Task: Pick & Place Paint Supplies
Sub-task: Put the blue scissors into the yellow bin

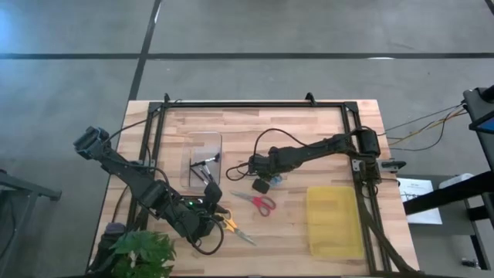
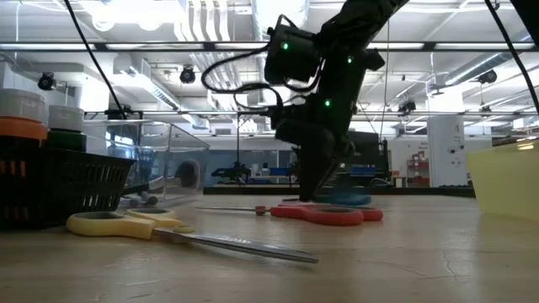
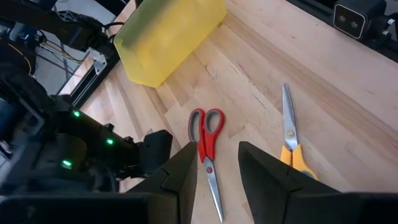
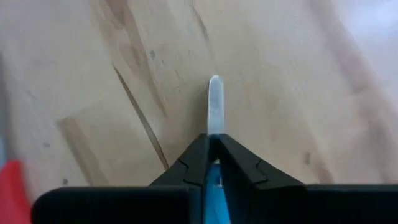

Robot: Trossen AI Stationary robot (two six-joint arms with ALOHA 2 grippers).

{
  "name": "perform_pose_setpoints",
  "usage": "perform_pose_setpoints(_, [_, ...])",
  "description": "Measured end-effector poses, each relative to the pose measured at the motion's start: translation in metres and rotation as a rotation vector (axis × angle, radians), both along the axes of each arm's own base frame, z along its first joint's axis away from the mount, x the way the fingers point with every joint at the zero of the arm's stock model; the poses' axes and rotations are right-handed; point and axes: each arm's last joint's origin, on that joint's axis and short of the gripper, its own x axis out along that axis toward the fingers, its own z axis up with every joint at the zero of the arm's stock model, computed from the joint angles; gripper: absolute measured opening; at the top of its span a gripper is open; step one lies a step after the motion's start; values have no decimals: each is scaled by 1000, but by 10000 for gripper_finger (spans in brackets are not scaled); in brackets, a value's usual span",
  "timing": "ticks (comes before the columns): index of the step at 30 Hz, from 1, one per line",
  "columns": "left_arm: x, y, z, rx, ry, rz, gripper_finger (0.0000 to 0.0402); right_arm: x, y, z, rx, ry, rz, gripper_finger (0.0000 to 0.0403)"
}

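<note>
Fingers of the right gripper (image 4: 213,163) pinch blue-handled scissors (image 4: 215,112) on the table (image 1: 309,131); the left gripper (image 3: 217,180) hovers spread above red scissors (image 3: 207,140).

- Setting: robotics lab or industrial workshop, as I read it from my remote station.
- Evidence: wooden surface (image 1: 255,232) in black framing, grey concrete floor (image 1: 309,31), exposed ceiling ducts (image 2: 210,21), strip lights, background machinery.

A wooden table (image 1: 324,131) carries red scissors (image 1: 257,202), yellow scissors (image 1: 235,228), yellow bin (image 1: 333,221).
</note>
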Motion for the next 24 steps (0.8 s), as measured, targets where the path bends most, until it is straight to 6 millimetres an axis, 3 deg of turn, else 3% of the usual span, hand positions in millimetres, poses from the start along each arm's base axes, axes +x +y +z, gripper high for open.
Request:
perform_pose_setpoints(5, [-1, 0, -1, 0, 7, 4, 123, -7, 14, 30, -20, -64, 29, 10])
perform_pose_setpoints(11, [-1, 0, -1, 2, 10, 4, 123, -24, 51, 69, -16, -152, 88, 7])
perform_pose_setpoints(17, [-1, 0, -1, -1, 9, 6, 123, -50, 82, 86, -76, -123, 74, 7])
perform_pose_setpoints(24, [0, 0, 0, -4, 6, 7, 123, -90, 127, 104, -16, -84, 60, 8])
